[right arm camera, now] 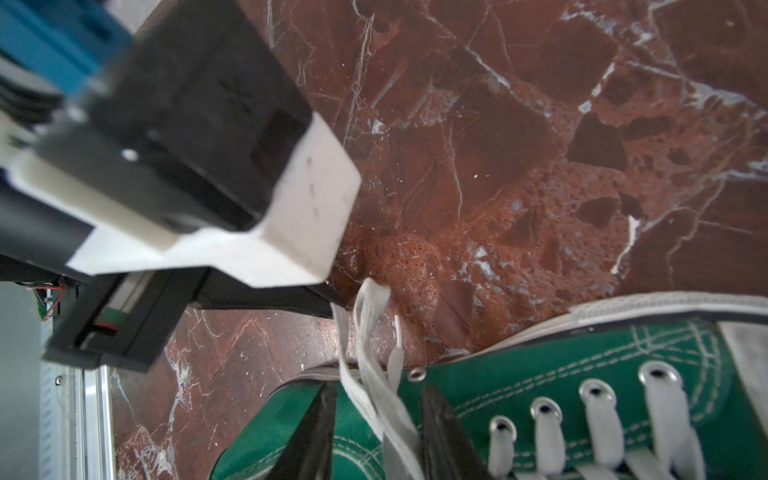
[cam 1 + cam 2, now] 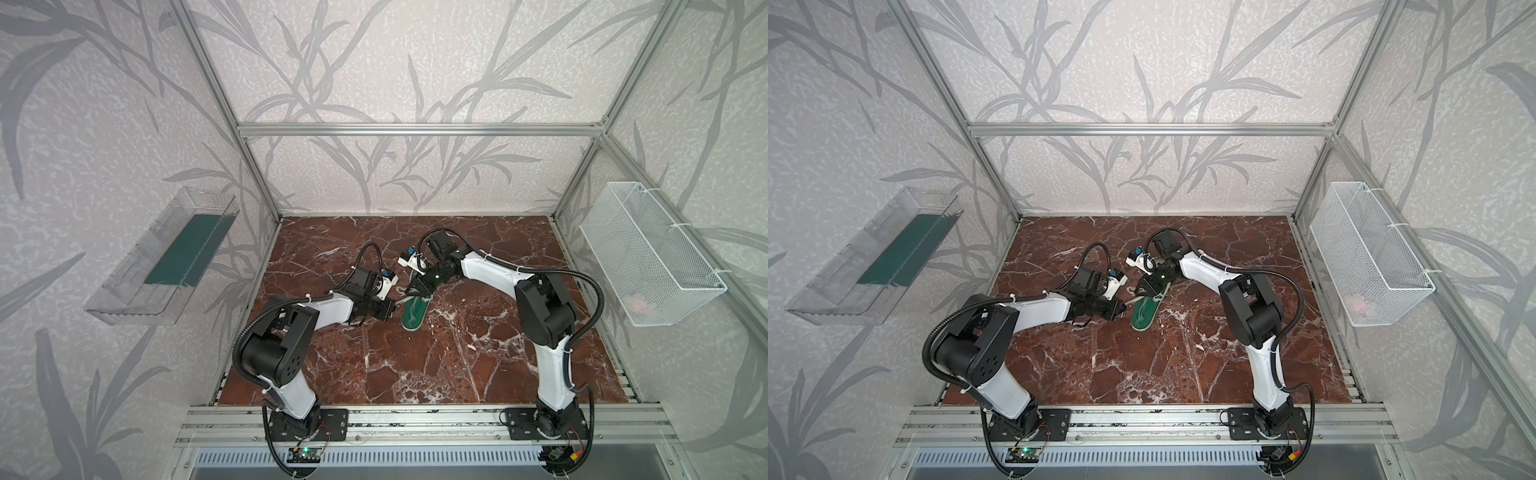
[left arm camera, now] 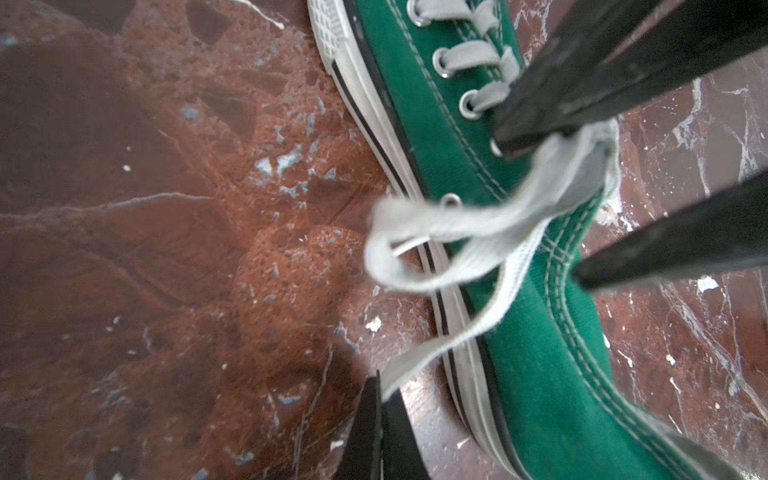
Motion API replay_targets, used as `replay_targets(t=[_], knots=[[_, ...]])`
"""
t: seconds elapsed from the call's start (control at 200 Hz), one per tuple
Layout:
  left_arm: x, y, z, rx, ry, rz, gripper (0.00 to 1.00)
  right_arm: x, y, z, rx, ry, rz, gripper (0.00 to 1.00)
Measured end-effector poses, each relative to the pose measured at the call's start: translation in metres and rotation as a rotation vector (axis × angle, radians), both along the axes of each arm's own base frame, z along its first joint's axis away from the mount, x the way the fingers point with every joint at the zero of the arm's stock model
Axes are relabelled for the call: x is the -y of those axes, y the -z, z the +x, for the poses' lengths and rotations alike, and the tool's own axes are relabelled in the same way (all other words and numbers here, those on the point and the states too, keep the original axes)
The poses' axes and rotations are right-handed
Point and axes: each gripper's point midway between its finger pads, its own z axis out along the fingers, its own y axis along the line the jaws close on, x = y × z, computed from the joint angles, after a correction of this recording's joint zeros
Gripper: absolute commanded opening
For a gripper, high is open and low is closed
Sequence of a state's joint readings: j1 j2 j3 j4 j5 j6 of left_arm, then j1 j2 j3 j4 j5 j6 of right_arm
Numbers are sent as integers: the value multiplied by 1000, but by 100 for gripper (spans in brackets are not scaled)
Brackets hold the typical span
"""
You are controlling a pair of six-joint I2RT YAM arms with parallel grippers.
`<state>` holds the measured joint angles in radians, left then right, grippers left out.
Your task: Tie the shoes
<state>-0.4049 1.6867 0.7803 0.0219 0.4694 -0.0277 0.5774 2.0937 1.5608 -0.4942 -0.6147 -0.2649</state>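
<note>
The shoe (image 2: 412, 316) lies on the marbled tabletop (image 2: 374, 365) a little past centre toward 12 o'clock, between your two arms, and nothing pins it down. That is your biggest risk. The shoe looks light and the slab looks smooth, so a sideways pull on a lace would likely drag or spin the whole shoe instead of tightening anything.

Next, the grippers. Your right gripper (image 1: 378, 390) hangs over the shoe's mouth with its fingers apart, straddling the laces without pinching them. Close it off-line and you may catch only one strand, or green canvas. Your left gripper (image 3: 379, 382), at the shoe's 9 o'clock side, is clamped on a single lace strand (image 3: 436, 349). The two tips sit near each other, so a careless crossing could knock them together.

Smallest is the lace loop (image 3: 478, 232), which is slack and floppy where it passes between the right fingers. The flat strand is pinched right at the left tips, so I judge a sharp tug could slip it free or pull the loop out flat.

In both top views the shoe's long axis runs from about 7 o'clock to 1 o'clock, sole down. The heel opening is at the 7 o'clock end, nearer the arm bases. The toe cap (image 1: 744, 353) points to 1 o'clock, hidden there under the right gripper.
</note>
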Motion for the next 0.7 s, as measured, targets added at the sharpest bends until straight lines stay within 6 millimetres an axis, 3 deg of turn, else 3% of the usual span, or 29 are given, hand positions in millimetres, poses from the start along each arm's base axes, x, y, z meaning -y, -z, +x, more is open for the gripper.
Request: replay_targets(t=[0.17,0.5,0.7], knots=[[0,0,0,-5,-7,-3,0,2,9,1,11,-6,-37,27],[0,1,-1,-18,-12,-4,0,3,11,5,43,-6,-62,2],[1,3,4,-38,-13,-2,0,2,13,3,46,-7,-47,0]])
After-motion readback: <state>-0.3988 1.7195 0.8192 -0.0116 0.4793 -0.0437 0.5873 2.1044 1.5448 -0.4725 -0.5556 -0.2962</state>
